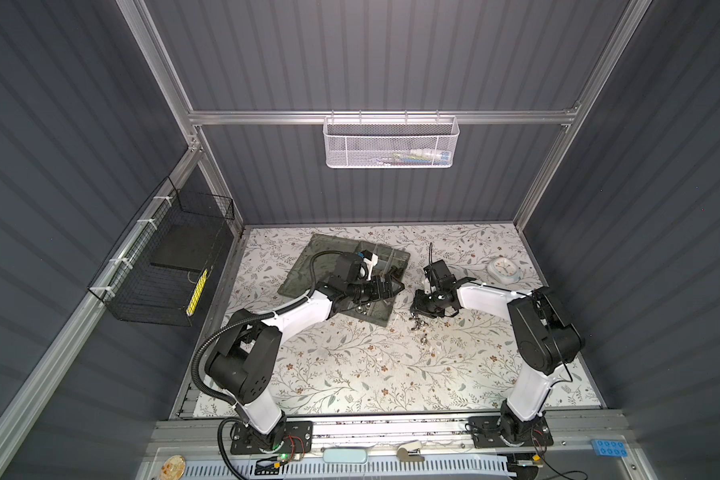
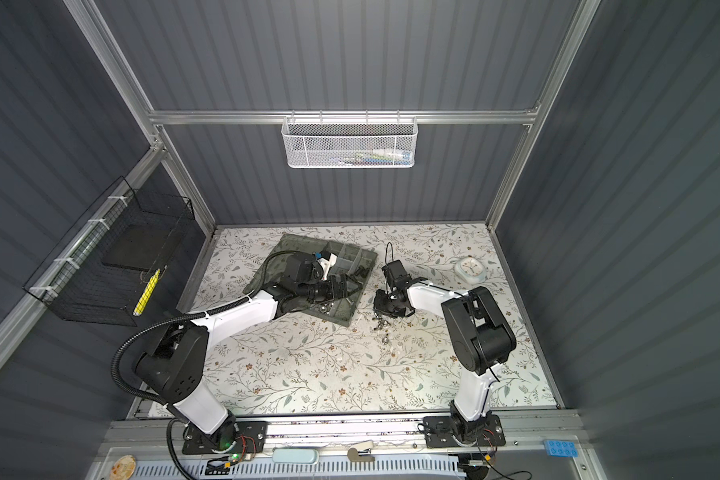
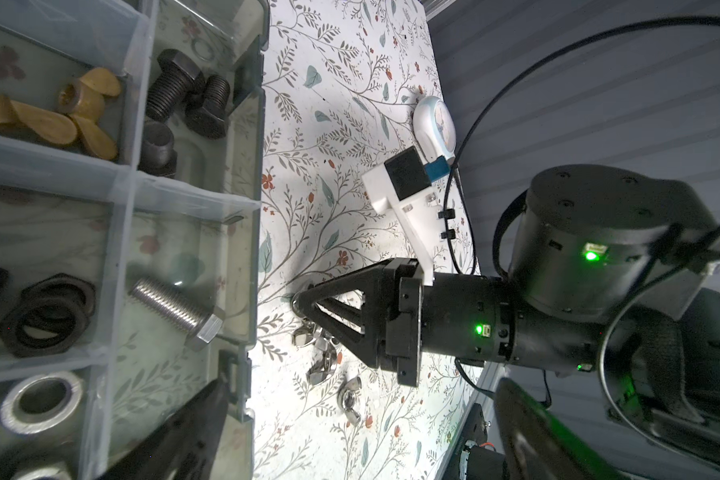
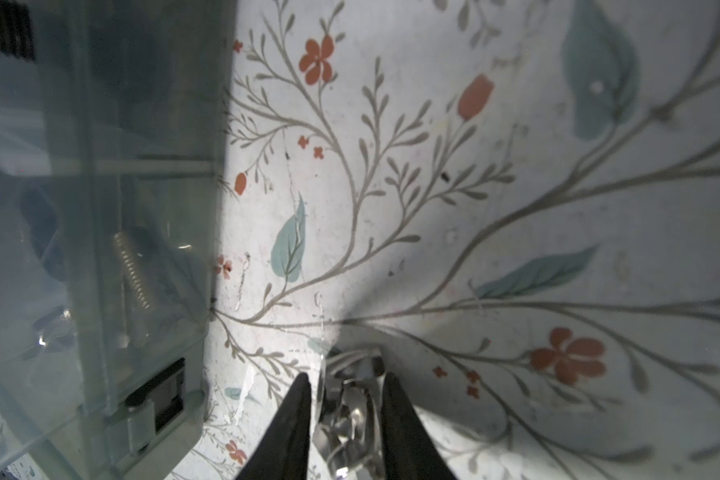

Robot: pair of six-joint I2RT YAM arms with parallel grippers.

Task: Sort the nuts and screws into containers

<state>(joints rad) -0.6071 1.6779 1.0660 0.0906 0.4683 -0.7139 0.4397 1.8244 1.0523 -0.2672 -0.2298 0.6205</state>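
The grey-green organiser box (image 1: 308, 266) lies open at the back left, and its containers (image 3: 121, 199) hold black screws (image 3: 184, 95), brass wing nuts (image 3: 80, 112), a silver screw (image 3: 171, 311), black nuts (image 3: 46, 316) and silver nuts (image 3: 38, 399). My left gripper (image 3: 358, 436) hovers open and empty over the box's near right corner (image 1: 393, 286). Loose silver wing nuts (image 3: 321, 365) (image 1: 418, 326) lie on the mat just right of the box. My right gripper (image 4: 346, 399) points down at that pile (image 1: 420, 309), with its fingers closing on a silver nut (image 4: 350, 411).
A white round clock (image 1: 503, 268) sits at the back right of the floral mat. A white mesh basket (image 1: 391, 143) hangs on the back rail and a black wire basket (image 1: 163, 266) on the left wall. The box's side wall (image 4: 100, 208) stands close beside my right gripper.
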